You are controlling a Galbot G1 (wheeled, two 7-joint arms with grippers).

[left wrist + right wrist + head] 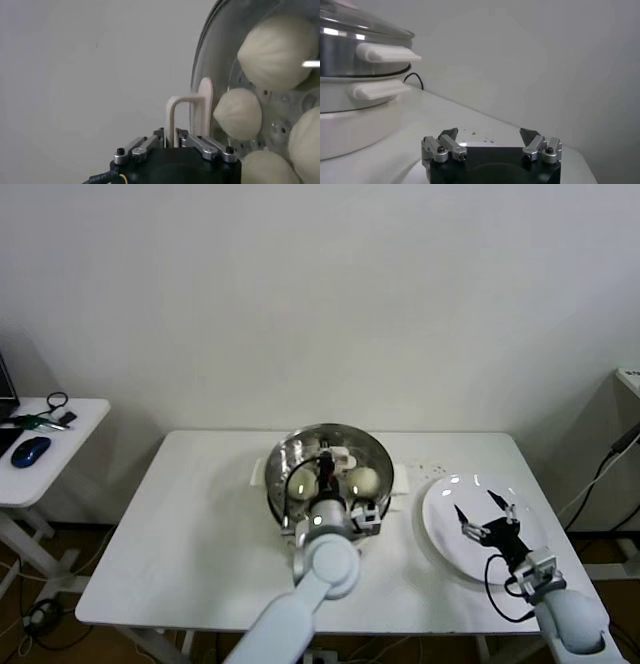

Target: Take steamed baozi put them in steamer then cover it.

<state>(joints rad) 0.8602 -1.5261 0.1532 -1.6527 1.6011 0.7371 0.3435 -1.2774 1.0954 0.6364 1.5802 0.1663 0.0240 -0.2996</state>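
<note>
With the glass lid [250, 95] now sitting over the buns [362, 480] in the steamer [330, 469], the left gripper [171, 141], fingers barely parted around its cream handle [182, 116], should release fully and back away from the handle, while the right gripper [487, 515] waits open above the plate [440, 529].

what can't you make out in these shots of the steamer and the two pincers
- Other baozi: the head view shows only two baozi in the steamer; the left arm covers the rest.
- Left pincer: around the lid handle in the left wrist view, but contact with it is unclear.
- Lid seating: the right wrist view cuts the glass lid at the edge.
- Plate: the open right pincer hides part of it.
</note>
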